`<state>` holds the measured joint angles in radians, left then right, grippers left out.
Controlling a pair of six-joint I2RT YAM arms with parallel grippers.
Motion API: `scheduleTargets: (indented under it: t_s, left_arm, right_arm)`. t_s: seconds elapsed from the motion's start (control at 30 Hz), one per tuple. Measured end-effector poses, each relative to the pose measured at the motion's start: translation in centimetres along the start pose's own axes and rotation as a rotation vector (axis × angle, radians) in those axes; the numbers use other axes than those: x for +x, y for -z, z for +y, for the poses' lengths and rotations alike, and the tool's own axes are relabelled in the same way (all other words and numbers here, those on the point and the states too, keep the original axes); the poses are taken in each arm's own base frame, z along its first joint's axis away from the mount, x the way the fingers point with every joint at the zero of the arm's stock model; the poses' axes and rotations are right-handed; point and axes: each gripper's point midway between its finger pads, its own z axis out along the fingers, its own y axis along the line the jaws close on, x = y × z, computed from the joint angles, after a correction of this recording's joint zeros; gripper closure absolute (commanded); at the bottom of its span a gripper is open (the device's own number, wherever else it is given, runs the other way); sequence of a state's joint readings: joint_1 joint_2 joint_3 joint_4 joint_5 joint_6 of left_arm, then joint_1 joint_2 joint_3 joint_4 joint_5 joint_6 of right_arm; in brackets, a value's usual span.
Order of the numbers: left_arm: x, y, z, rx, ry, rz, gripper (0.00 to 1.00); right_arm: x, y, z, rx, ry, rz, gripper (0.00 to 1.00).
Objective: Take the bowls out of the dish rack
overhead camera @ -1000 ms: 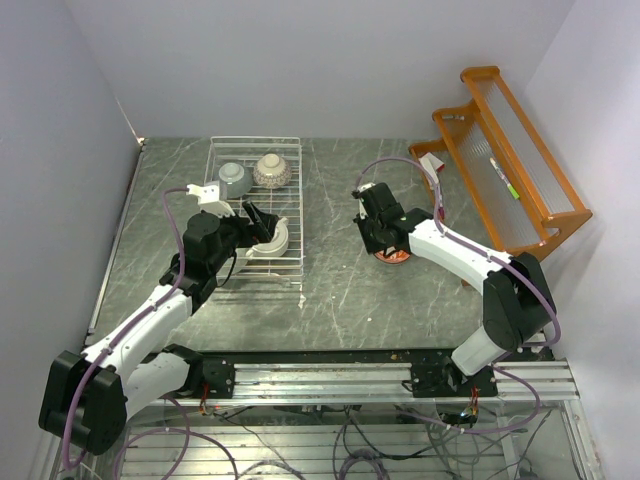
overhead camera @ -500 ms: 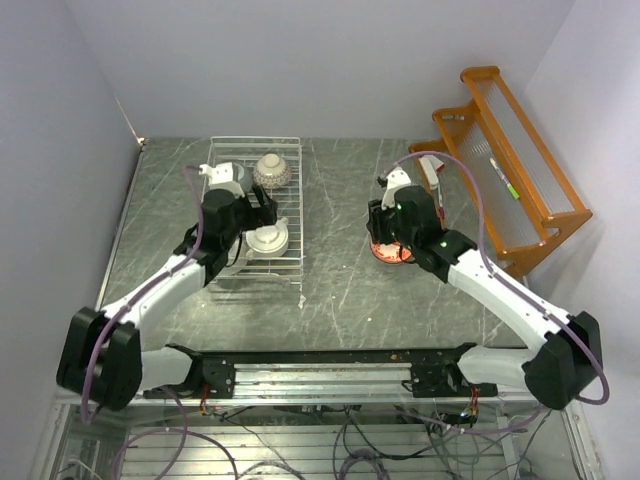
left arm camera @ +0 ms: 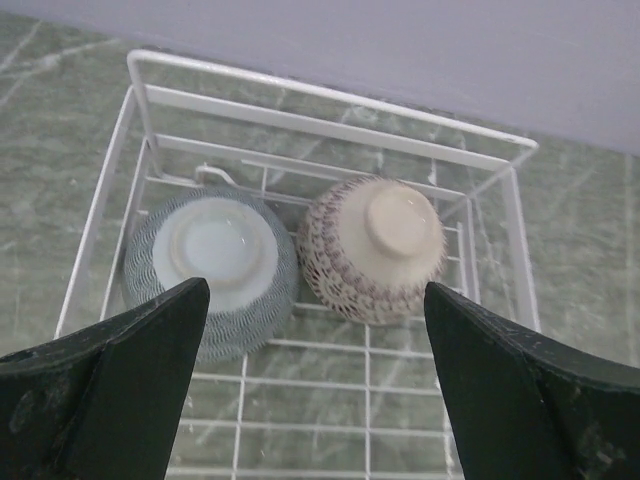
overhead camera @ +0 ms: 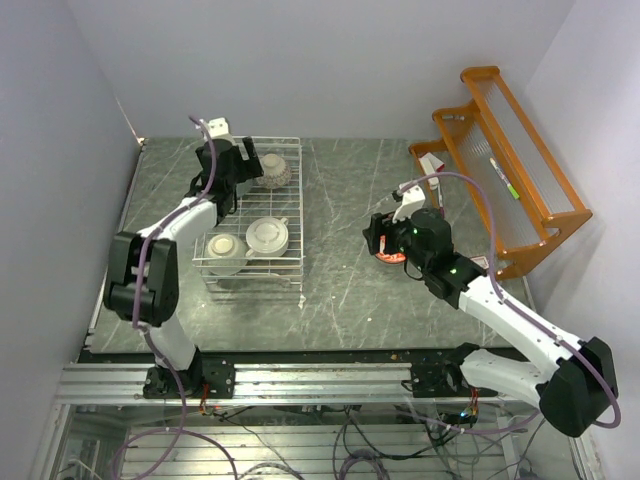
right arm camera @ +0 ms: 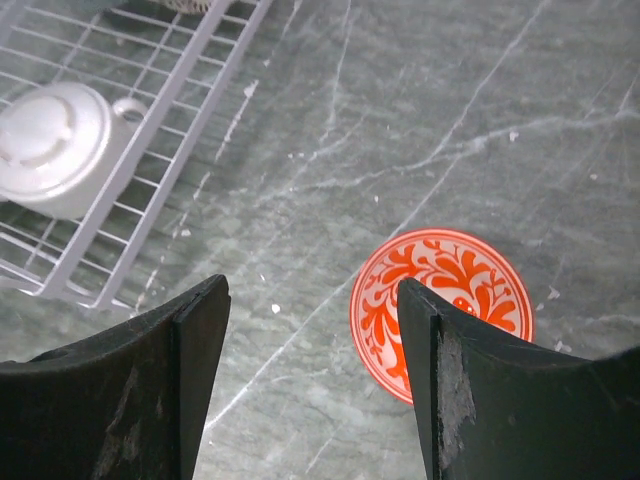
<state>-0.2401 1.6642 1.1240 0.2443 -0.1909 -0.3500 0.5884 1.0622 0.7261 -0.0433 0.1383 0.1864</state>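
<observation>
Your left gripper (left arm camera: 315,300) is spread wide and holds nothing. It hangs over a grey bowl (left arm camera: 210,270) and a cream bowl (left arm camera: 372,245), both upside down, side by side at the far end of the dish rack (overhead camera: 285,200). Your right gripper (right arm camera: 310,300) is spread too and empty, over the red bowl (right arm camera: 440,300) on the table (right arm camera: 450,120), to the right of the rack.

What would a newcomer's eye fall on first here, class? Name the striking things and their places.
The red-orange bowl stands out, alone on the grey table right of the dish rack, beneath the right end effector. The orange wooden shelf stands at the table's far right. At the rack's far end, a blue-grey bowl and a lacy brown bowl sit upturned below the left end effector.
</observation>
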Motion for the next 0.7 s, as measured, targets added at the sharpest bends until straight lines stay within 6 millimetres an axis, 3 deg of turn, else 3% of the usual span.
scheduleTargets:
  t_s: [0.13, 0.33, 0.7]
  left_arm:
    - [0.4, -2.9, 0.8, -0.048, -0.057, -0.004, 0.07]
    - [1.2, -6.0, 2.4, -0.111, -0.122, 0.01, 0.07]
    - [3.4, -7.4, 4.4, -0.171, -0.165, 0.047, 0.08]
  right_arm:
    - [-1.3, 0.1, 0.1, -0.003, -0.004, -0.05, 0.32]
    - [-0.4, -0.5, -0.1, 0.008, 0.006, -0.019, 0.33]
    - [0.9, -1.3, -0.3, 0.017, 0.013, 0.022, 0.33]
